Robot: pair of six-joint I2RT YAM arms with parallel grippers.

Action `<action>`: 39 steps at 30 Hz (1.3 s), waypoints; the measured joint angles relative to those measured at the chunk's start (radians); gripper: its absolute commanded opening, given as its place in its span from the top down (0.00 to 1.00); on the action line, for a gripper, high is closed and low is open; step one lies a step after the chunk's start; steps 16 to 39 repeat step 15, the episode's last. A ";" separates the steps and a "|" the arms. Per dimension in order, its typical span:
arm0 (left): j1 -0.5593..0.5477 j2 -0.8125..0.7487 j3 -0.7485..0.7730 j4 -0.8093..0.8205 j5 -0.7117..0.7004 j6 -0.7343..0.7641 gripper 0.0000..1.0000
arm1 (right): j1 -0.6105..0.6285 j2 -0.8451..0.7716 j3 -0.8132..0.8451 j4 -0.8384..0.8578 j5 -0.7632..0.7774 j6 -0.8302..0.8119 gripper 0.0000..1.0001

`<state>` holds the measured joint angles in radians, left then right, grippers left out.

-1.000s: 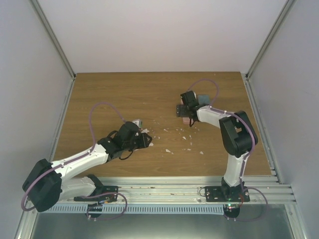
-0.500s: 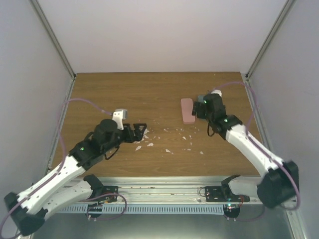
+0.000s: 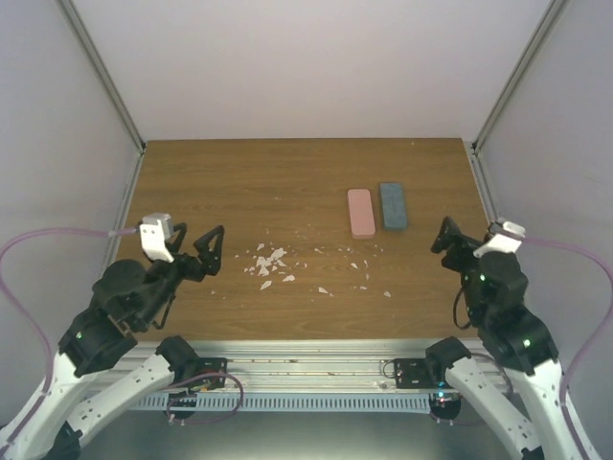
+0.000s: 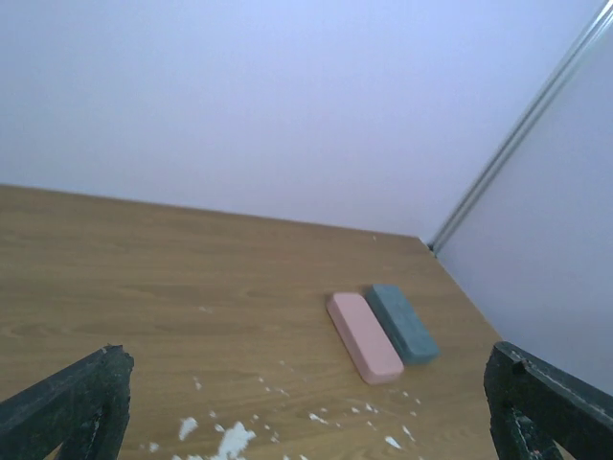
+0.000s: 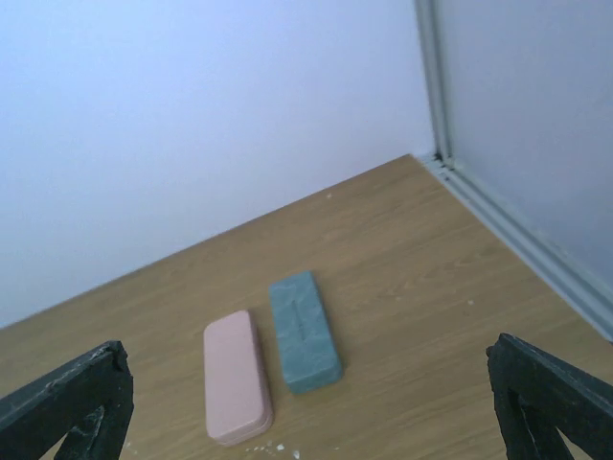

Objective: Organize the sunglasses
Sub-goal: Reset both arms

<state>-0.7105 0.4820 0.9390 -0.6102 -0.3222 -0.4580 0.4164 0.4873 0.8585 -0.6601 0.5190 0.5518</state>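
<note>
No sunglasses show in any view. Two closed cases lie side by side at the back right of the table: a pink case (image 3: 361, 212) (image 4: 364, 337) (image 5: 237, 388) and a blue-grey case (image 3: 393, 204) (image 4: 403, 323) (image 5: 304, 331) to its right. My left gripper (image 3: 206, 254) (image 4: 306, 393) is raised over the near left of the table, open and empty, far from the cases. My right gripper (image 3: 446, 240) (image 5: 306, 393) hangs over the near right, open and empty, a little nearer than the blue-grey case.
White flecks and crumbs (image 3: 266, 259) are scattered across the middle of the wooden table (image 3: 239, 182). Grey walls and metal rails (image 3: 498, 220) close in the table on the left, right and back.
Both arms have drawn back from the table's middle towards its near corners and risen. The left gripper has opened wide. The right gripper has left the cases, which now lie uncovered.
</note>
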 measured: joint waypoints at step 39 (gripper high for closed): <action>0.000 -0.157 -0.014 0.001 -0.126 0.117 0.01 | -0.001 -0.168 0.000 -0.091 0.193 0.050 0.00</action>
